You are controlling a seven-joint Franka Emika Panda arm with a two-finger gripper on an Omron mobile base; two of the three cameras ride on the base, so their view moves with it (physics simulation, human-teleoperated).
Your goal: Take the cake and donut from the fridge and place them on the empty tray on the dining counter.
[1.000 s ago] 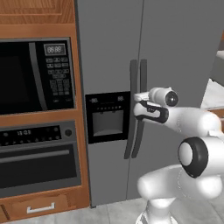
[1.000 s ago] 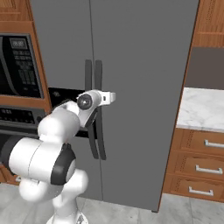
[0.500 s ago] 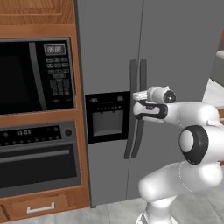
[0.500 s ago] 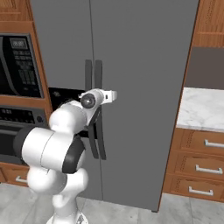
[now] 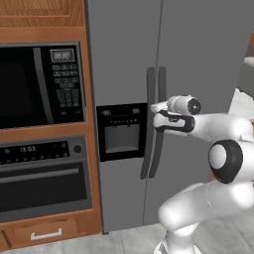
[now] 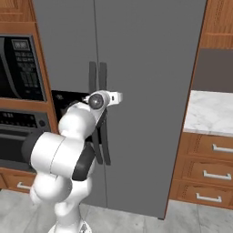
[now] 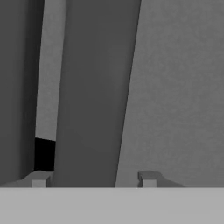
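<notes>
We are in a home kitchen: we see a grey fridge [image 5: 163, 74], a built-in microwave [image 5: 39, 84] above an oven [image 5: 42, 178], wooden drawers [image 6: 207, 170] and a marble counter [image 6: 211, 111].

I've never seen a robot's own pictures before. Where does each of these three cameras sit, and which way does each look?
Left base view: behind the arm's left, facing the tall grey two-door fridge and black microwave; white arm at lower right.
Right base view: behind its right, same fridge, wooden drawers; arm at lower left.
Hand view: on the hand, close on a dark vertical door handle between the fingertips.
Both base views share the fridge doors and the hand at the handles.
</notes>
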